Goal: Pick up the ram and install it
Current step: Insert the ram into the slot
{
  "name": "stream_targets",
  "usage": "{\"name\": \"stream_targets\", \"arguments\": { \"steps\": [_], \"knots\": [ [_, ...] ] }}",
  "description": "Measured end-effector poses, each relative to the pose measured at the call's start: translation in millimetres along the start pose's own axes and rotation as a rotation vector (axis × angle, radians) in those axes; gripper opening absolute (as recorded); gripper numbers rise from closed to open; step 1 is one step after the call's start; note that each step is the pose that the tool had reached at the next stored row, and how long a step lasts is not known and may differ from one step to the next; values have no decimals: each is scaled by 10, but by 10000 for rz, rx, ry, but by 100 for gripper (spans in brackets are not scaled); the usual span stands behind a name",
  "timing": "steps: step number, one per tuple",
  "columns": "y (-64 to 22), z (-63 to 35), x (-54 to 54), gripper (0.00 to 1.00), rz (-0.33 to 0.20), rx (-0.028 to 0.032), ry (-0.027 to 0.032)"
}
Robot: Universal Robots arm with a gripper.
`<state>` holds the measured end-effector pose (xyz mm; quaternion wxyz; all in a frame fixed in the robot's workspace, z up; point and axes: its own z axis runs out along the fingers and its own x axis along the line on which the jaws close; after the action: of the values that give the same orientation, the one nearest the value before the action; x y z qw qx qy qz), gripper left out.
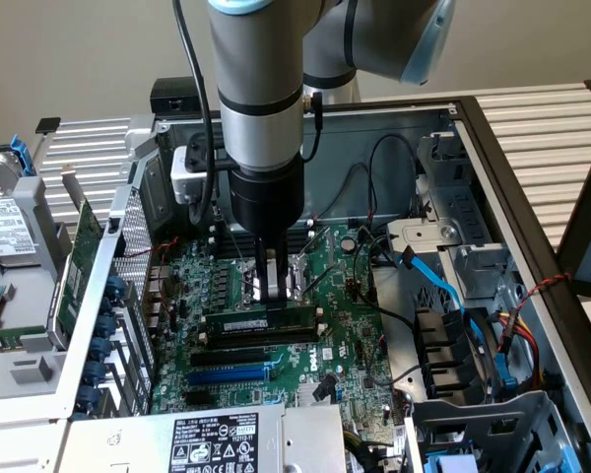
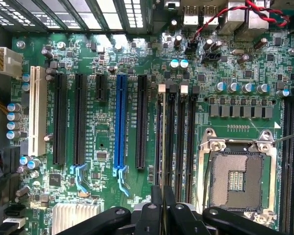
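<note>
Ram (image 1: 288, 317) standing on edge in a black memory slot, my gripper (image 1: 266, 294) closed on its top edge.

In the exterior view I see the stick lying along its slot on the green motherboard (image 1: 345, 340), white label facing the camera, with the two fingers drawn tight around its middle from straight above. In the wrist view the ram (image 2: 162, 142) runs edge-on under the fingertips; three more black slots (image 2: 191, 142) sit between it and the open processor socket (image 2: 235, 178), and the long blue slot (image 2: 120, 122) lies on its other side. Whether the stick is fully seated, I cannot tell. The open computer case (image 1: 492, 168) surrounds the board.
</note>
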<state>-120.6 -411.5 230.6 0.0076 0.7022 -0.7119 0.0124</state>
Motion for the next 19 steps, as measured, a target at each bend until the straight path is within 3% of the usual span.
{"name": "stream_targets", "arguments": {
  "steps": [19],
  "knots": [
    [-1,-13,13,13,47,2,-2]
  ]
}}
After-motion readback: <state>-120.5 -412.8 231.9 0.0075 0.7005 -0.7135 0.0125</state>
